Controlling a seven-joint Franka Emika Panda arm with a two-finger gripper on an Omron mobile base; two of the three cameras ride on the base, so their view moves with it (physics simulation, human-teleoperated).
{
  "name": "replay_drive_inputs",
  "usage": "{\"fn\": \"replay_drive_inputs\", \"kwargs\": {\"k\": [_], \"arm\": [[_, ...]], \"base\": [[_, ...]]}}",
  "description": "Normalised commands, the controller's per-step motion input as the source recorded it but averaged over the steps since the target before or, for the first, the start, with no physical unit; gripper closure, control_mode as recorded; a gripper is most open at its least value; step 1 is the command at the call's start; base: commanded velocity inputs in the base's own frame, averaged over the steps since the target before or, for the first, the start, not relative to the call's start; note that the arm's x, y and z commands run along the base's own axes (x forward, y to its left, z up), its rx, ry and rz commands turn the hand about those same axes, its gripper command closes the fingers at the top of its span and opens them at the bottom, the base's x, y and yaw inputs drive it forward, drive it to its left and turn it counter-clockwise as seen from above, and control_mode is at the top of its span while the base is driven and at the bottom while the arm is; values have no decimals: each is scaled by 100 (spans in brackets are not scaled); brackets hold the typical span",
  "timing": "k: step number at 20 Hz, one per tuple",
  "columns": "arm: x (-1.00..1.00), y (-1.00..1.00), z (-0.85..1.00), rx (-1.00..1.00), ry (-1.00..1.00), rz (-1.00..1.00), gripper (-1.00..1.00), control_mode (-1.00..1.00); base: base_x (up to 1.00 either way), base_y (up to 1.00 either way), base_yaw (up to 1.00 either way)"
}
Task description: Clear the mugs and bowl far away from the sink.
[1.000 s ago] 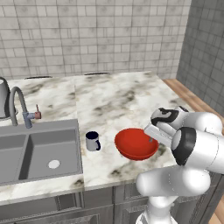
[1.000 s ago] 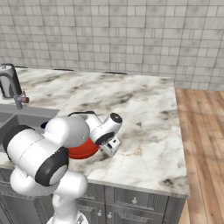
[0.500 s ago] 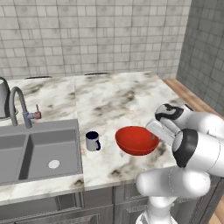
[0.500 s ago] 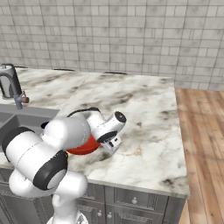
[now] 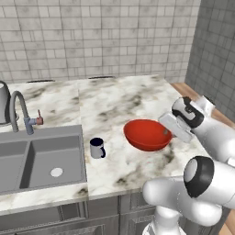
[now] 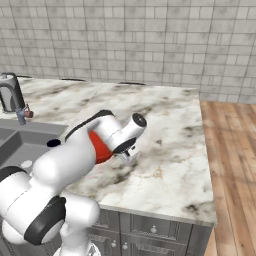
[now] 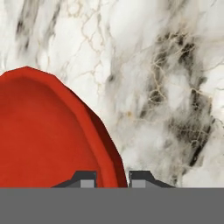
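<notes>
The red bowl point(image 5: 146, 134) hangs tilted just above the marble counter point(image 5: 114, 103), right of centre. My gripper point(image 5: 167, 132) is shut on its right rim, and in the hand view the rim point(image 7: 105, 148) runs between the two fingertips point(image 7: 85, 178) of the gripper point(image 7: 112, 178). The arm covers most of the bowl point(image 6: 102, 148) in the right base view. A light grey mug with a navy inside point(image 5: 97, 148) stands upright on the counter just right of the sink point(image 5: 36, 158), a hand's width left of the bowl. The yellow mug is out of view.
The curved tap point(image 5: 20, 110) rises behind the sink, with a rounded grey vessel point(image 5: 3, 103) at the far left edge. The counter ends at the right point(image 6: 202, 150) over wooden floor point(image 6: 230, 150). A tiled wall backs the counter.
The bowl has come up off the counter and shifted slightly back and right with my gripper. The mug has stayed put.
</notes>
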Motion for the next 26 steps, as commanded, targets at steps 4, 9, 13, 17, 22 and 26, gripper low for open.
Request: {"fn": "replay_drive_inputs", "kwargs": {"k": [4,9,13,17,22,26], "arm": [[-28,-3,63,0,0,-1,100,-100],[-47,0,41,0,0,-1,100,-100],[-26,0,38,0,-2,-2,100,-100],[-6,0,14,0,0,0,100,-100],[0,0,0,0,0,0,100,100],[0,0,0,0,0,0,100,100]], "base": [[0,0,0],[0,0,0],[0,0,0],[0,0,0],[-53,-37,-18],[-25,-36,-71]]}}
